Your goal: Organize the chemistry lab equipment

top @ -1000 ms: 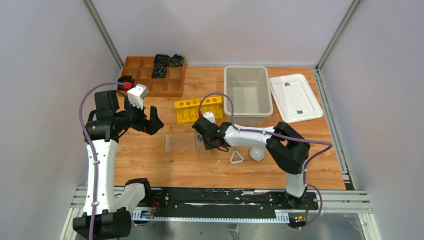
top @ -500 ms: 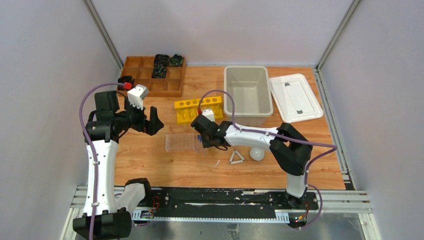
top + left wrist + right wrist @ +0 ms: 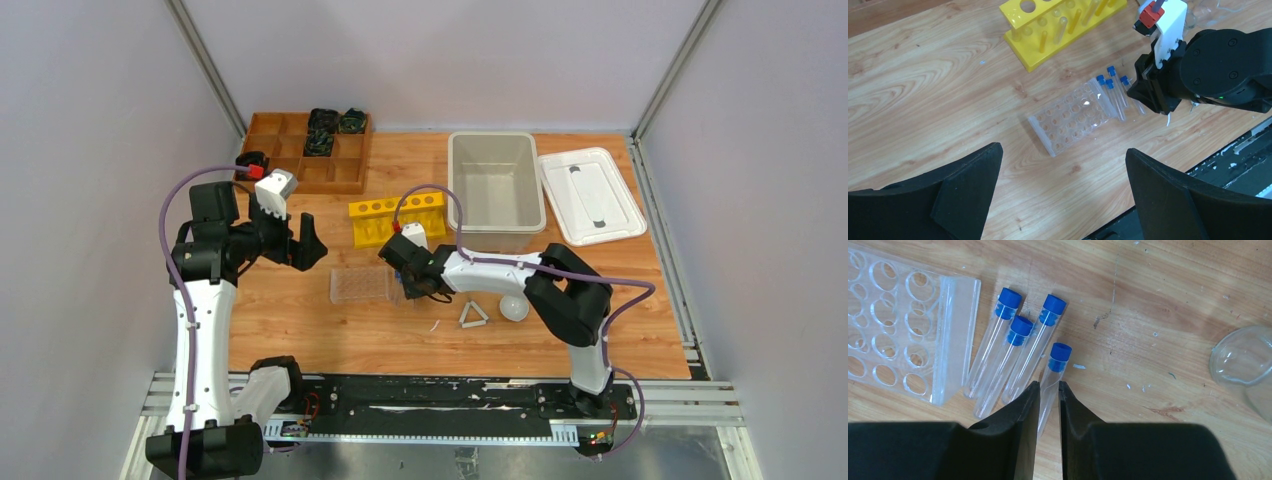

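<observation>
Several clear tubes with blue caps [image 3: 1013, 347] lie side by side on the wood, just right of the clear plastic tube rack [image 3: 893, 340]. My right gripper [image 3: 1049, 385] is low over them, and its jaws are part open over the rightmost tube [image 3: 1057, 365], which still lies on the table. A clear glass beaker [image 3: 1243, 365] stands to the right. In the top view the right gripper [image 3: 408, 285] is beside the rack [image 3: 360, 285]; the white triangle frame [image 3: 473, 315] and white round dish [image 3: 514, 308] lie nearer the front. My left gripper [image 3: 300, 245] is open and empty, raised at the left.
A yellow six-hole rack [image 3: 397, 218] stands behind the clear rack. A wooden compartment tray [image 3: 305, 148] sits at the back left. A beige bin [image 3: 495, 185] and its white lid [image 3: 590, 195] are at the back right.
My right arm has shifted slightly left toward the tubes beside the rack. The left arm has not moved.
</observation>
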